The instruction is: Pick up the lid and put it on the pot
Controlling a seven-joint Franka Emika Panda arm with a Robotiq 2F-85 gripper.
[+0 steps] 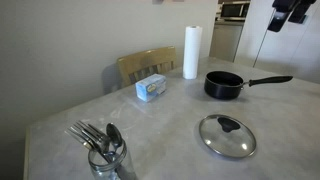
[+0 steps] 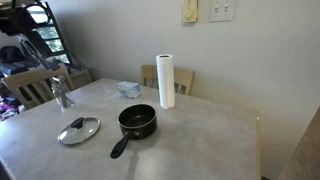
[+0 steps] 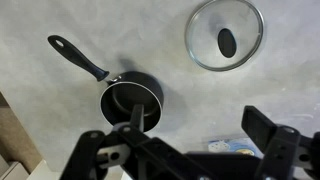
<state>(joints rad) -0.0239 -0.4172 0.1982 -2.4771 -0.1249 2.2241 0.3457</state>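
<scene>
High over a grey table (image 1: 150, 125), the gripper (image 3: 195, 135) hangs with its jaws wide apart and nothing between them, the job not yet begun. The lid (image 1: 227, 136) lies flat on the tabletop, knob up, well apart from the pot (image 1: 224, 85), which stands open and uncovered, its long handle (image 1: 268, 80) pointing off to one side

The likeliest trouble lies at the knob (image 3: 227, 41), a small, smooth target. Jaws closing off centre could let it squirt free or leave the glass hanging tilted, and a descent that runs too deep would press the fingers onto the pane. A slip during the carry could mean glass striking the table, or the pot's rim, hard enough to chip

Placement carries its own risk. Set down off centre, the lid would ride up on one edge and slide off. A bump against the handle could spin the light pot out from under it

Two bystanders matter: the paper roll (image 1: 191, 52) near the pot, easily toppled by a wide swing, and the jar (image 2: 62, 95) of cutlery near the lid
</scene>
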